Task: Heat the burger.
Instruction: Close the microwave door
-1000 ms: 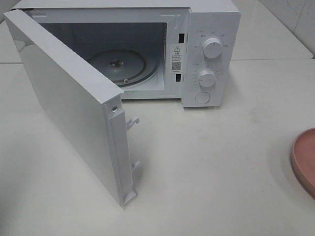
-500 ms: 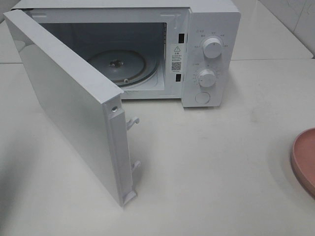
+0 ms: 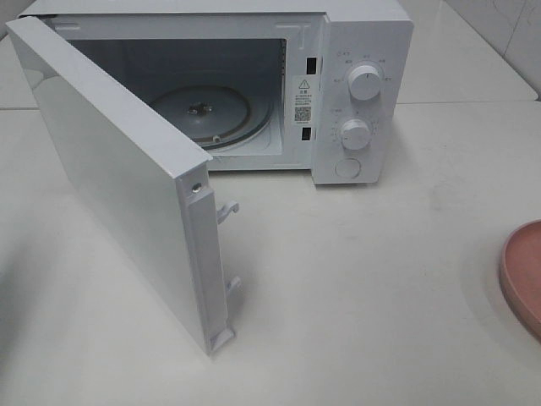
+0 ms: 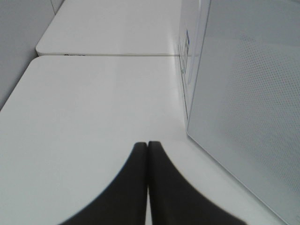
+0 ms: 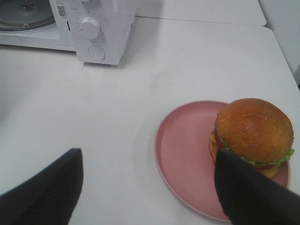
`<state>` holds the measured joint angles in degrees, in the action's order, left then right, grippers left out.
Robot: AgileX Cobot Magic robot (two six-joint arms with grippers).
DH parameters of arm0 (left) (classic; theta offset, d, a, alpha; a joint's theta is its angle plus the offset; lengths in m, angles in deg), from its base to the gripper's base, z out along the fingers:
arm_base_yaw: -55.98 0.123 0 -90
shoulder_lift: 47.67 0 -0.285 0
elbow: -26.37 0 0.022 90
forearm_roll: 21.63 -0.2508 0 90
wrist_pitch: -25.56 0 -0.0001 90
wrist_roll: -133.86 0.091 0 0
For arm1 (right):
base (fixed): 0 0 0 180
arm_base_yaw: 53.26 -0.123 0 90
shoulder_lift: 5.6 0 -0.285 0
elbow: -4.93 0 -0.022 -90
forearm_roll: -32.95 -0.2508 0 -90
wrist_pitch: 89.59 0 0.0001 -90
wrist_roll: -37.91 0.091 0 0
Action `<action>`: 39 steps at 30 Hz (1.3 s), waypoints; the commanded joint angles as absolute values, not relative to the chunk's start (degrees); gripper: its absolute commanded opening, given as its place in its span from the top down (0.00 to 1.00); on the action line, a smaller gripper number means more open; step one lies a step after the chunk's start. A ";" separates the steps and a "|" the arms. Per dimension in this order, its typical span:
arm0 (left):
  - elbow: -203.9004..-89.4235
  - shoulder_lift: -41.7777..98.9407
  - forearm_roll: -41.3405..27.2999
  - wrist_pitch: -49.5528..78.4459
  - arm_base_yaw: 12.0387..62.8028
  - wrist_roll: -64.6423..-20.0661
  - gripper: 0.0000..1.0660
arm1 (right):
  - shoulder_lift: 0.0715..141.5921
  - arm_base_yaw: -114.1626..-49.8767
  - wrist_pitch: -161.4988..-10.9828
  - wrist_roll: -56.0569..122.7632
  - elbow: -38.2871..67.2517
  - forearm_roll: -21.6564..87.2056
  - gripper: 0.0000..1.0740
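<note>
My right hand (image 5: 147,187) is spread wide and holds nothing — one finger dark in front of the burger (image 5: 252,133), the other well off to the far side. The burger sits on the pink plate (image 5: 180,154) on the tabletop (image 5: 154,70), near this hand and off-centre on the plate. It is round, so no long axis matters. My left hand (image 4: 148,145) is pressed closed and empty beside the microwave's open door (image 4: 243,117) — the right is nearer the burger.
</note>
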<state>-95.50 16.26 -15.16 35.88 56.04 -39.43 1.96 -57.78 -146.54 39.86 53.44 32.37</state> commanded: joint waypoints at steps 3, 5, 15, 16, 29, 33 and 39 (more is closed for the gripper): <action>-91.66 19.13 -19.40 51.17 56.21 -43.96 1.00 | 0.36 -57.61 -146.54 39.00 53.67 32.20 0.30; -90.74 20.90 -24.32 55.64 56.21 -48.60 1.00 | 0.36 -57.61 -146.54 39.00 53.67 32.20 0.30; -90.63 31.33 -43.98 69.34 56.16 -61.55 1.00 | 0.36 -57.61 -146.54 39.00 53.67 32.20 0.30; -90.63 32.36 -43.69 70.20 55.76 -61.55 1.00 | 0.36 -57.61 -146.54 39.00 53.67 32.20 0.30; -93.66 42.05 -23.41 74.21 39.14 -49.57 1.00 | 0.42 -57.61 -146.54 39.00 53.67 32.20 0.30; -95.96 44.57 -21.17 74.66 36.33 -49.57 1.00 | 0.42 -57.61 -146.54 39.00 53.67 32.20 0.30; -99.45 47.83 -18.14 74.72 32.49 -49.40 1.00 | 0.42 -57.61 -146.54 39.00 53.67 32.20 0.30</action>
<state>-98.53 47.78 -17.85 73.69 33.30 -49.46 1.96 -57.78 -146.54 39.86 53.44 32.37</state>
